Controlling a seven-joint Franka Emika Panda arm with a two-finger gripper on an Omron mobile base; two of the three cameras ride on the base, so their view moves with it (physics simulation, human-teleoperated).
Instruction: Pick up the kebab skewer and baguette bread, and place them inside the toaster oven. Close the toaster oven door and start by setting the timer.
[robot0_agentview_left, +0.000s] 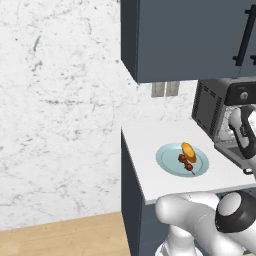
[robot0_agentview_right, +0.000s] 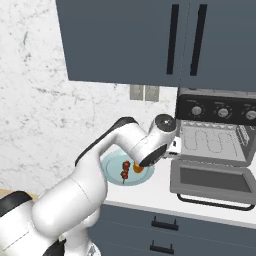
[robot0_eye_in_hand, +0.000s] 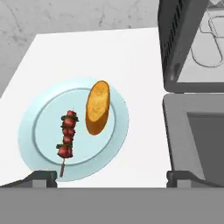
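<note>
End effector (robot0_eye_in_hand: 111, 178) is hovering wide open and empty above the pale blue plate (robot0_eye_in_hand: 35, 144), where the kebab skewer (robot0_eye_in_hand: 66, 139) and baguette bread (robot0_eye_in_hand: 97, 106) are lying just beside each other. We are judging the thin skewer likely to slip or nudge the bread. Toaster oven (robot0_agentview_right: 216, 131) is standing just beside on the counter (robot0_eye_in_hand: 78, 57), its toaster oven door (robot0_agentview_right: 214, 180) folded down and crowding the approach.

Skewer (robot0_eye_in_hand: 67, 136) & baguette (robot0_eye_in_hand: 97, 107) side-by-side, oven door (robot0_eye_in_hand: 197, 140) down

Boxy dark grey toaster oven (robot0_agentview_left: 215, 112): right part cut by left base view's edge, front partly behind the white arm. Pale blue round plate (robot0_agentview_right: 111, 167): not hidden by arm. Stubby golden-orange baguette (robot0_agentview_right: 137, 168) in plain view there.
</note>
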